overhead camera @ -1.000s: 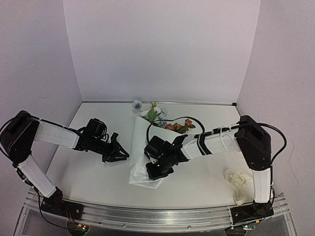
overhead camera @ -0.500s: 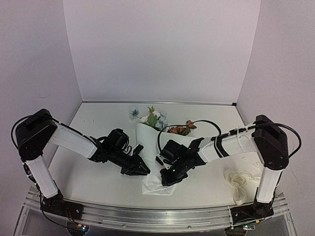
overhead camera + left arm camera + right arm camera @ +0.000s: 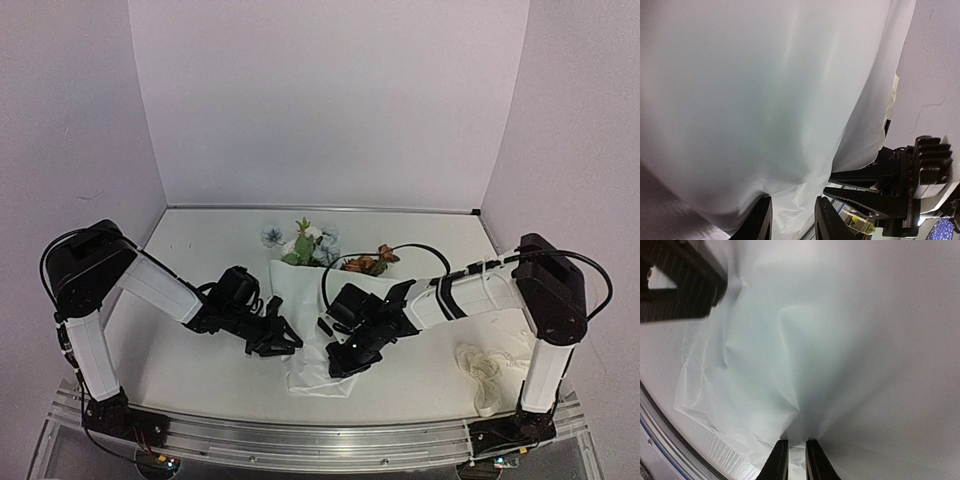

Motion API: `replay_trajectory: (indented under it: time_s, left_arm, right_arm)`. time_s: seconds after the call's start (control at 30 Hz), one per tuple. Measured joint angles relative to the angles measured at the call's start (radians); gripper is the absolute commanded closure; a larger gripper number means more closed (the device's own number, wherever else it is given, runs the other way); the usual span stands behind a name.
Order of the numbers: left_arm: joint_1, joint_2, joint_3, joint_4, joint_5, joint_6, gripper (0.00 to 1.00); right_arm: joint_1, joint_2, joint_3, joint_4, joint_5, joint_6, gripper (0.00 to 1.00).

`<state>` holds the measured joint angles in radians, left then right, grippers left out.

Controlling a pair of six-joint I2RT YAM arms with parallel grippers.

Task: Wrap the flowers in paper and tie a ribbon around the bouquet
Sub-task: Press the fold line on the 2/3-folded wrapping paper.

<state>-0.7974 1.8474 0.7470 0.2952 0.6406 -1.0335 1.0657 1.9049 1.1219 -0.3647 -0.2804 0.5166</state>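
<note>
Top view: I count one bunch of flowers [image 3: 305, 241], its heads sticking out of the far end of one sheet of paper [image 3: 298, 296] that is folded round the stems mid-table. One ribbon [image 3: 483, 368] lies in a loose heap well apart, by the right arm's base, and is not yet tied on. Both arms work the near end of the wrap, the left gripper [image 3: 283, 343] at its left edge and the right gripper [image 3: 338, 362] on top of it. My worry here is that any sideways pull from either arm drags the whole light bundle across the table [image 3: 200, 240] instead of tightening the fold.

Left wrist view: my two fingers [image 3: 760, 222] stand partly apart with a crumpled corner of the sheet between them. The gap is too wide to be clamping anything so thin. If I move off now, that flap may spring back and the wrap may open.

Right wrist view: these two fingers [image 3: 816, 462] are nearly together, with a pleat of the sheet pinched in the slit. This looks like the only real hold, and the creases fan out from it. I'd guess a hard tug could tear the sheet or pull it off the stems.
</note>
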Motion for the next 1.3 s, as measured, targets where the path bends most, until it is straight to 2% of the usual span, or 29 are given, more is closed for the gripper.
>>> replay_trajectory:
  time_s: [0.67, 0.97, 1.3]
  left_arm:
    - [0.191, 0.119, 0.068, 0.124, 0.103, -0.079, 0.66]
    - [0.297, 0.168, 0.149, 0.096, 0.118, -0.080, 0.65]
    - [0.379, 0.272, 0.342, -0.002, 0.136, -0.030, 0.65]
  right_arm:
    - [-0.001, -0.001, -0.006, 0.008, -0.007, 0.000, 0.86]
    - [-0.005, -0.006, -0.017, 0.021, -0.015, -0.001, 0.86]
    - [-0.006, -0.010, -0.025, 0.032, -0.020, -0.004, 0.86]
